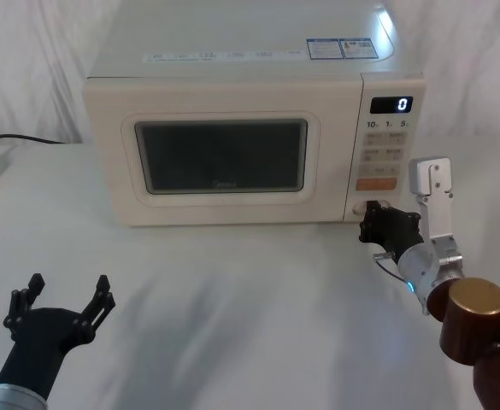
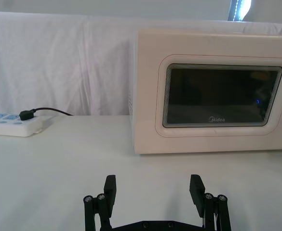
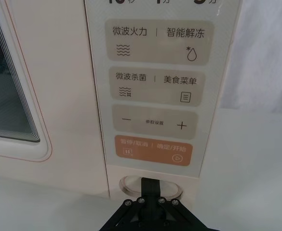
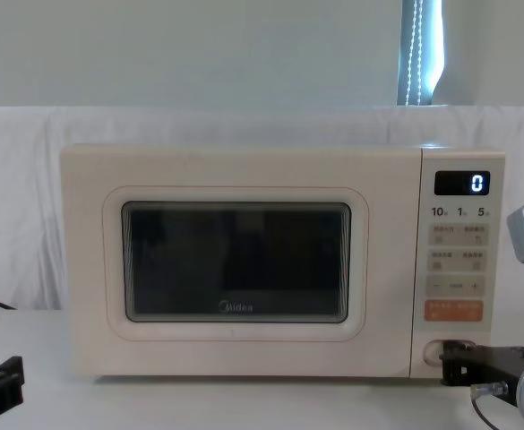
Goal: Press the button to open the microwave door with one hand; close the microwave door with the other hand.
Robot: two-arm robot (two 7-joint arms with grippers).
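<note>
Closest in, the left gripper (image 2: 153,188) hovers low over the white desk (image 1: 232,299), well in front of the microwave and off toward its door side, jaws spread wide and holding nothing. At the microwave's control panel (image 3: 153,96), the right gripper (image 3: 150,185) has its black jaws drawn together to a narrow tip set against the button (image 3: 128,184), which sits at the bottom of that panel, just below the orange key (image 3: 153,150). Beside the panel, the microwave door (image 4: 235,264) lies flush with the microwave's front, closed. Above the keys the display (image 4: 462,183) reads 0. Beyond the microwave's door side, a power strip (image 2: 13,125) rests on the desk.
</note>
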